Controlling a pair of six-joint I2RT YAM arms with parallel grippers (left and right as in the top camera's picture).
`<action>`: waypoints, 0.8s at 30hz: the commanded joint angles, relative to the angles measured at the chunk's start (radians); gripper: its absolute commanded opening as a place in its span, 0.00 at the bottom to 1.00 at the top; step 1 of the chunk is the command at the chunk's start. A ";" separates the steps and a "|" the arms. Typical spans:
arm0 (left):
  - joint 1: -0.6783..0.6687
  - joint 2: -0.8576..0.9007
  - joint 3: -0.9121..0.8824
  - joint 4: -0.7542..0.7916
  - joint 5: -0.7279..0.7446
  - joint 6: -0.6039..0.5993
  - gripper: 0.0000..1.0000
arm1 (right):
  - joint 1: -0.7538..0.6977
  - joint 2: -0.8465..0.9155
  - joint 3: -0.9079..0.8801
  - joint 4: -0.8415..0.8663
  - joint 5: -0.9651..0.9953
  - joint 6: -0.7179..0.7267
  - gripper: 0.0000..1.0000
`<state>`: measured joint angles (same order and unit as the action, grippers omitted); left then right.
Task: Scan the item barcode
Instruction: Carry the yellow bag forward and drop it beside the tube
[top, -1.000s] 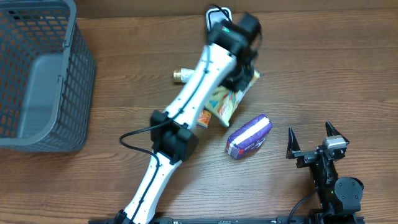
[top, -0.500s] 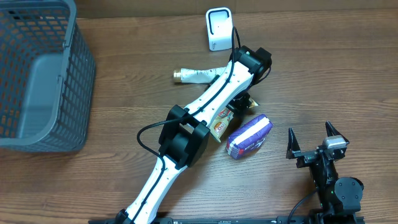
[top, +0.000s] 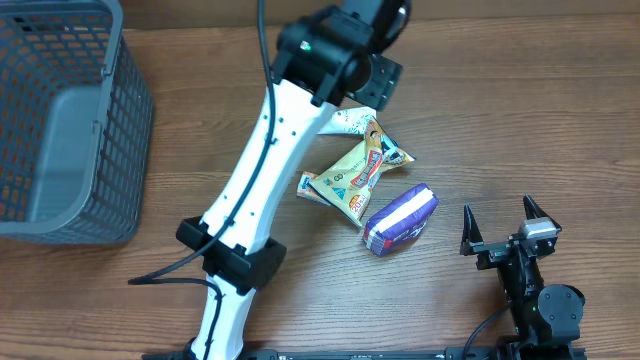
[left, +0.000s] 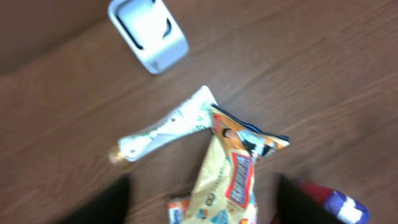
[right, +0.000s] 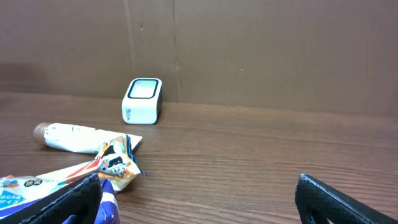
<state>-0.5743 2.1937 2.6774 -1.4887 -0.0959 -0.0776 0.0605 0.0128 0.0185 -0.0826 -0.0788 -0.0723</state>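
The item, a yellow snack bag (top: 358, 170), lies flat on the table with nothing holding it. It also shows as the yellow bag (left: 233, 177) under my left wrist camera. My left gripper (left: 203, 186) hangs high above it, open, its dark fingers (left: 106, 205) wide apart and empty. The white barcode scanner (left: 148, 34) stands beyond the bag; in the overhead view my raised left arm (top: 335, 45) hides it. My right gripper (top: 505, 228) rests open and empty at the front right, seen as the right gripper (right: 205, 202), with the scanner (right: 143, 99) far ahead of it.
A purple packet (top: 400, 218) lies just right of the bag. A white tube (left: 165, 127) lies between the bag and the scanner. A grey mesh basket (top: 60, 130) fills the left side of the table.
My left gripper has let go of the snack bag, which it held near the scanner, and has risen. The bag now lies on the table. The right arm has not moved.
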 joint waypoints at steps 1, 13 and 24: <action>0.040 0.090 -0.050 -0.007 0.173 0.037 0.04 | 0.006 -0.010 -0.010 0.005 -0.004 -0.004 1.00; 0.044 0.185 -0.057 -0.198 0.299 -0.010 0.04 | 0.006 -0.010 -0.010 0.005 -0.004 -0.004 1.00; 0.061 0.117 -0.026 -0.057 0.173 -0.008 0.04 | 0.006 -0.010 -0.010 0.006 -0.005 -0.004 1.00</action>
<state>-0.5213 2.3844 2.6110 -1.5940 0.1265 -0.0757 0.0605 0.0128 0.0185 -0.0822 -0.0788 -0.0723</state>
